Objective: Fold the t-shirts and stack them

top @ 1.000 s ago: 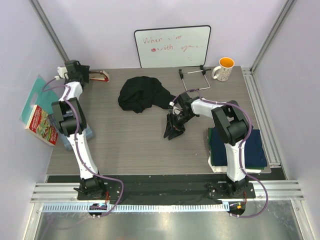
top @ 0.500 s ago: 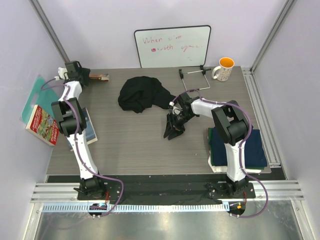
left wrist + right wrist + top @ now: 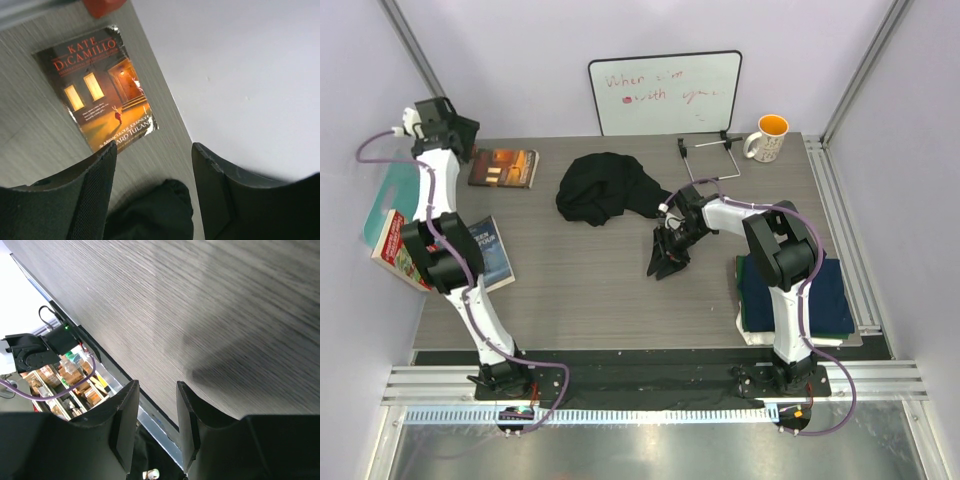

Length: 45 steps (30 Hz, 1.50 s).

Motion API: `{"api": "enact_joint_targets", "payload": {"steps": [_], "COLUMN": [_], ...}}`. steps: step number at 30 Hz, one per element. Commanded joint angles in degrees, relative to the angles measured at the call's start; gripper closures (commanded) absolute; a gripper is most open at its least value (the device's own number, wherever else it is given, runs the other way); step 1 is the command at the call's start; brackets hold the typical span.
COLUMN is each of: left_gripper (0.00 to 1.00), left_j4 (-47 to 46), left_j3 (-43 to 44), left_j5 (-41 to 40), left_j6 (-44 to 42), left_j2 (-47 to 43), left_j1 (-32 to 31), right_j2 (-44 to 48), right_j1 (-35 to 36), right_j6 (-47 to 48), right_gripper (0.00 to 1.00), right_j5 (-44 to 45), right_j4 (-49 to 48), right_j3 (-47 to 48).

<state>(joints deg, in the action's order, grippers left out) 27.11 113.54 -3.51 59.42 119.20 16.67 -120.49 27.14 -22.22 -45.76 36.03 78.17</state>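
**Shirt (image 3: 603,187) in a heap, nothing gripped: flatten before folding**

The black shirt lies crumpled toward the back edge of the counter (image 3: 580,290), about midway along it. One tail of cloth trails toward the right arm. The folded stack (image 3: 825,288), with navy on top and green showing at its edge, sits at the near right corner.

The right end effector (image 3: 156,385) hovers low over bare counter just to the near right of the heap. Its jaws are parted with nothing between them. The left end effector (image 3: 155,146) is raised over the back left corner above a brown-covered book (image 3: 503,167), and it too is released and empty. A dark lump (image 3: 150,210) low in its wrist view is probably the shirt, though the angle is too poor to be sure.

The next step looks like getting the heap spread flat.
- The left arm should come across from the corner so that both arms work the cloth.
- Each should pinch a single layer at an outer edge, ideally at the shoulders or hem, not the bunched middle.
- Pulling apart, and toward the open middle of the counter, should draw out the wrinkles.
- The shirt should be kept off the book and the stack.
- A grab through several layers would likely drag the whole bundle.
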Motion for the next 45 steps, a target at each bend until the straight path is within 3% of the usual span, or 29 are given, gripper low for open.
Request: {"api": "enact_joint_targets", "payload": {"steps": [1, 6, 13, 16, 23, 28, 31, 36, 40, 45], "left_gripper": [0.39, 0.38, 0.27, 0.26, 0.27, 0.27, 0.27, 0.30, 0.29, 0.29], "left_j4": [7.4, 15.3, 16.1, 17.1, 19.3, 21.3, 23.3, 25.2, 31.4, 43.9], "left_j3": [-2.8, -13.9, -40.8, -44.7, -51.5, -57.8, -60.5, -58.7, -50.0, -38.9], "left_j5": [0.6, -1.7, -9.0, -11.9, -8.6, -6.4, -9.4, -9.8, -11.5, -11.2], "left_j6": [-7.7, -15.5, -24.0, -25.8, -29.4, -29.6, -27.9, -24.9, -22.2, -25.2], "left_j2": [-7.6, -17.2, -31.4, -35.6, -41.0, -45.0, -47.5, -47.0, -39.5, -29.6], "left_j1": [0.6, 0.0, 0.1, 0.1, 0.0, 0.0, -0.1, -0.2, -0.2, 0.0], "right_j2": [0.5, 0.6, 0.7, 0.8, 0.7, 0.6, 0.7, 1.1, 1.5, 1.7], "right_j1": [-0.2, -0.2, -0.2, -0.2, -0.2, -0.2, -0.2, -0.2, -0.2, -0.2], "right_j6": [-0.1, -0.3, -0.8, -1.3, -2.0, -2.4, -2.4, -2.4, -2.4, -2.4], "right_gripper": [0.59, 0.59, 0.59, 0.59, 0.59, 0.59, 0.59, 0.59, 0.59, 0.59], "right_j5": [-1.1, -0.7, -1.0, -1.4, -1.6, -1.7, -1.7, -1.5, -1.4, -1.4], "right_j4": [-1.3, -1.3, -2.5, -3.2, -4.1, -4.4, -4.4, -4.4, -4.2, -4.3], "right_j3": [0.7, 1.8, 0.7, 0.1, 0.0, 0.1, 0.1, -0.1, -0.3, 0.1]}}
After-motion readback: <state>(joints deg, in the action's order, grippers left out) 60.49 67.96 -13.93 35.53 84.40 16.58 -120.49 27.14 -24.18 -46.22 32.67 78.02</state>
